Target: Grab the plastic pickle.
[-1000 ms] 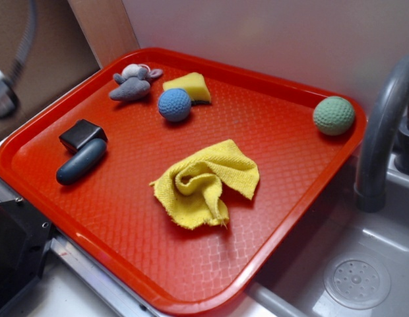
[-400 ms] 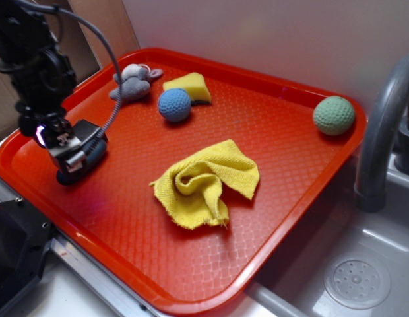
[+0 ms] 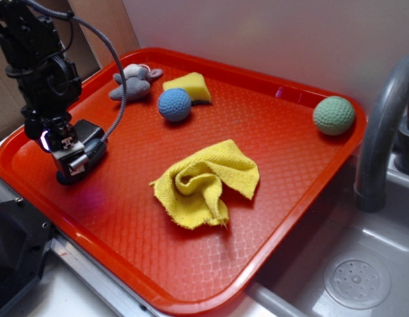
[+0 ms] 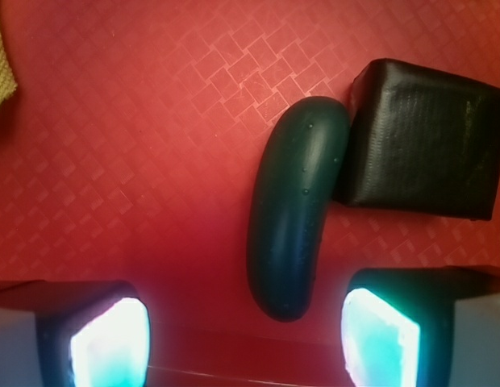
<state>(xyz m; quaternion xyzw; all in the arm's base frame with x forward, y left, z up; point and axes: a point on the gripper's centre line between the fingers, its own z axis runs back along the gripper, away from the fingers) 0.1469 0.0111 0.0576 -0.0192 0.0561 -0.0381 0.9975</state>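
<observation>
Presently catalogued, one red tray beside a grey sink with a grey faucet.

Item: plastic pickle, dark blue-green, smooth, lying flat at the tray's left side. In the wrist view its upper end touched a black block; its lower end lay between the two fingers, nearer the right one, neither touching it. In the exterior view it was mostly hidden under the gripper, only a dark end showing.

Item: gripper, low over the pickle, jaws spread apart, holding nothing; fingertips glowed cyan-white.

Item: grey plush mouse, far left corner; yellow sponge just beside it; blue ball touching or just in front of the sponge.

Item: green ball, far right corner, well apart from the others.

Item: yellow cloth, crumpled, mid-tray.

Markings: no brand, label or writing could be read on any piece.
</observation>
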